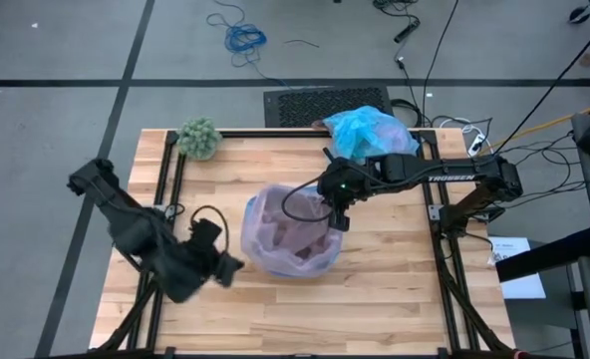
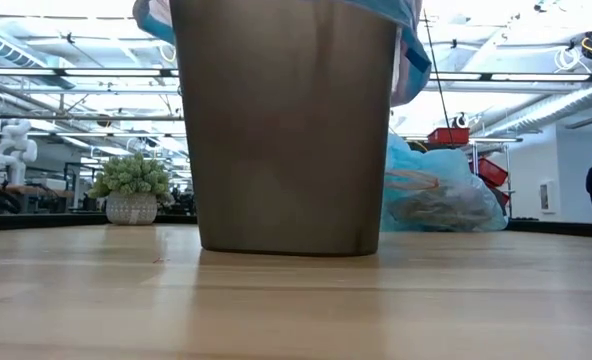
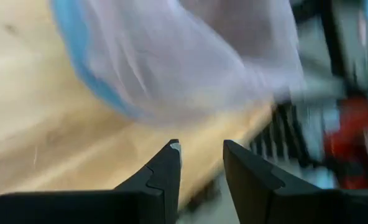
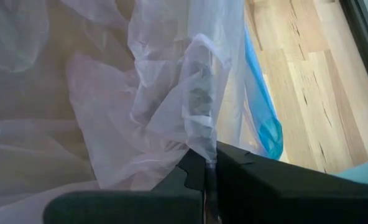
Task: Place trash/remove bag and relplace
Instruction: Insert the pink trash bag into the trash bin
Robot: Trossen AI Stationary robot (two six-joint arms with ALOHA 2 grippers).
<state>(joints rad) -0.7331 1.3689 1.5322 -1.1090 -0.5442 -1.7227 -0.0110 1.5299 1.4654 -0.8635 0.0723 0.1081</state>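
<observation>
A brown bin stands mid-table, lined with a translucent pink bag with a blue rim. My right gripper reaches over the bin's right side and is shut on that pink film. My left gripper hangs open just left of the bin, nothing between its fingers. The light-blue bag sits on the table behind the bin, at the far side. In the low view brownish trash shows dimly through its wall. My right gripper pinches a gathered fold of the pink bag's film between its two shut fingers, close to the blue rim on the bin's right side. The fingers slant down from the table's right. The rest of the bag stays draped in the bin, crumpled and slack.
A green plant in a pale pot stands at the table's far left corner. Black frame rails run along the left and right sides. A dark mat lies just past the far edge. Bare wood lies near the front edge.
</observation>
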